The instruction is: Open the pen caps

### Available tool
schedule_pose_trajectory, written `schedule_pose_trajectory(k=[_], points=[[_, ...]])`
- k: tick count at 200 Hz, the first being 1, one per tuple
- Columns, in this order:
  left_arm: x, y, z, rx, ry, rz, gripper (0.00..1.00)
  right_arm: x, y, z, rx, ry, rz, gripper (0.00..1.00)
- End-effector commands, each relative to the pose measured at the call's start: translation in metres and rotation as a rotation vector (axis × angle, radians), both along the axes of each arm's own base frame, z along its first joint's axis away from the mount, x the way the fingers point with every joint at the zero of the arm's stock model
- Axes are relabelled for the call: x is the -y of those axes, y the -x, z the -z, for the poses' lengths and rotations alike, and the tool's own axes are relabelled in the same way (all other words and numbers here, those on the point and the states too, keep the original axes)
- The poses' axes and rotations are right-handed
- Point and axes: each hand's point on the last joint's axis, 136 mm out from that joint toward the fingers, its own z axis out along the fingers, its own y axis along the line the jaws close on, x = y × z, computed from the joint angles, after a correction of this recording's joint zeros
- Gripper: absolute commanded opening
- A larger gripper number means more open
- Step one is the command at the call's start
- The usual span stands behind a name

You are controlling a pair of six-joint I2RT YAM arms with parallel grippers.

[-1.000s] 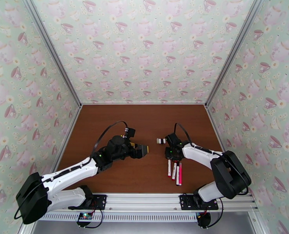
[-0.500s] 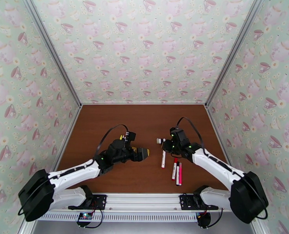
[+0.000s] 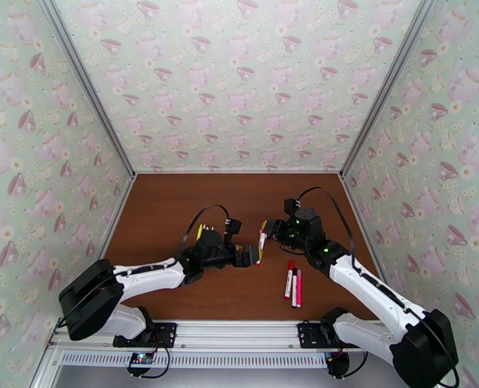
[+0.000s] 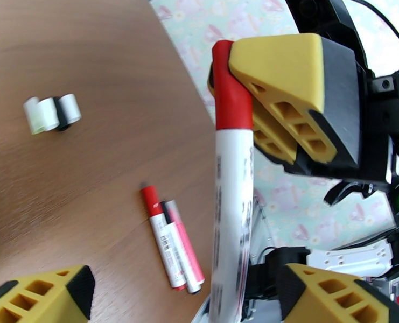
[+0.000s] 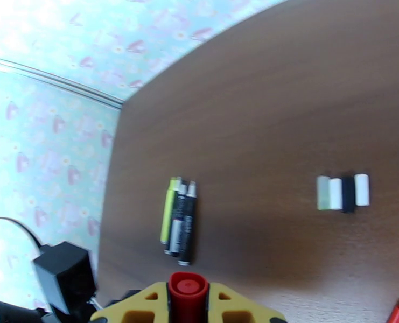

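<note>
You have bare table (image 3: 174,202) at the back; four pens (image 5: 179,227) lie left, three pens (image 3: 293,287) right, and loose caps (image 5: 342,193) sit mid-table.

pens (image 5: 179,232) 8: held pen (image 4: 232,173) 1, lying 7 | loose caps (image 5: 342,193) 4 | grippers 2: left gripper (image 3: 252,255), right gripper (image 3: 267,229)

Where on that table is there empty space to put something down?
The far strip of the table by the back wall is bare, and so is the near strip between the left arm and the three pens. The middle is crowded: the left fingers and right fingers meet around a red-capped pen, with loose caps and four more pens nearby.
</note>
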Motion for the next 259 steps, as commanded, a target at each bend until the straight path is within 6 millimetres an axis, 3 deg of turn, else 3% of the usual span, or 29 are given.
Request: schedule_pose_trajectory(k=[1, 17, 70, 166, 210, 259], points=[[0.018, 0.003, -0.021, 0.014, 0.077, 0.056, 0.82, -0.006, 0.004, -0.011, 0.012, -0.065, -0.016, 0.18], [0.022, 0.002, -0.021, 0.012, 0.082, 0.056, 0.71, -0.008, 0.005, -0.013, 0.013, -0.09, -0.021, 0.18], [0.026, -0.003, -0.021, 0.006, 0.077, 0.046, 0.51, -0.011, 0.009, -0.011, 0.018, -0.097, -0.024, 0.18], [0.024, -0.003, -0.015, 0.013, 0.038, 0.04, 0.25, -0.015, 0.01, -0.002, -0.004, -0.085, -0.041, 0.18], [0.021, 0.002, -0.014, 0.049, 0.013, 0.065, 0.07, -0.016, 0.013, 0.0, -0.017, -0.066, -0.06, 0.22], [0.023, 0.019, -0.022, 0.101, 0.034, 0.173, 0.05, -0.028, 0.02, -0.018, 0.004, -0.095, -0.155, 0.34]])
